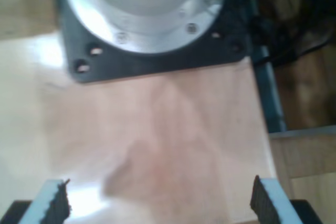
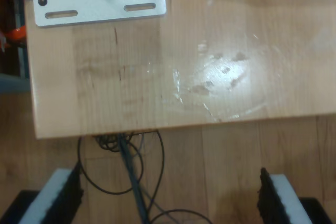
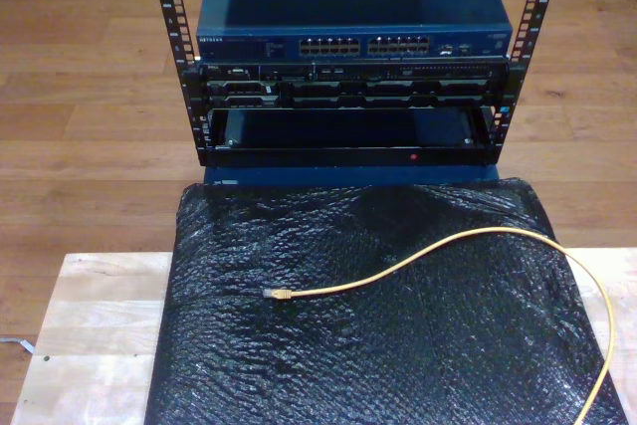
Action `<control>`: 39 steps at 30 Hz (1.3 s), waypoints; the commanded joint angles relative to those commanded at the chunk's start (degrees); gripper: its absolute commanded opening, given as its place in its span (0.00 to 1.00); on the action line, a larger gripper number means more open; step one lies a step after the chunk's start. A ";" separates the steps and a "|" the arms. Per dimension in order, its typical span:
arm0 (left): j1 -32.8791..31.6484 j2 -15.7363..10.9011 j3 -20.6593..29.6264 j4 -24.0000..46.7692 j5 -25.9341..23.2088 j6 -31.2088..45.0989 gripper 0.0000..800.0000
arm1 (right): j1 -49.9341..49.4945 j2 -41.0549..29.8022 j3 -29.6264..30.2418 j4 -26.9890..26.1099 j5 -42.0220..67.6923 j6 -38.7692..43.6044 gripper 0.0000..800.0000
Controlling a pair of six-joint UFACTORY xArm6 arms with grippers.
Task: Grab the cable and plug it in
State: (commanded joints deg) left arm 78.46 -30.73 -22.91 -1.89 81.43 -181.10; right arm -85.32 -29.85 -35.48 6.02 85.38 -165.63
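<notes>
The yellow-orange cable lies loose on a black bubble-wrap mat in the exterior view. Its small plug tip rests near the mat's middle, and the cable curves off to that view's right edge. Behind the mat stands a rack with a blue network switch showing rows of ports. My first gripper is open over bare light wood, near a black and silver arm base plate. My second gripper is open past a wooden table edge, above the floor, with nothing between its fingers.
Black rack rails flank the switch, with dark panels below it. A pale wooden tabletop carries the mat. In the second wrist view a silver mounting plate sits on the table and dark cables trail on the floor.
</notes>
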 joint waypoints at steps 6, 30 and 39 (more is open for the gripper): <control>-4.04 -0.09 -4.57 -2.29 6.95 -3.25 1.00 | 4.48 2.29 -4.48 2.81 1.76 6.68 1.00; -25.93 -0.18 -8.88 -12.31 12.22 -27.78 1.00 | 21.27 4.66 -20.57 19.08 15.47 35.25 1.00; -29.01 -0.26 -8.88 -16.44 12.75 -31.82 1.00 | 28.84 4.22 -21.71 22.42 16.18 42.20 1.00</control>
State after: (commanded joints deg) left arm 49.45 -30.99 -31.79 -18.33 94.18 -212.92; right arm -56.48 -25.63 -57.20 28.44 101.56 -123.43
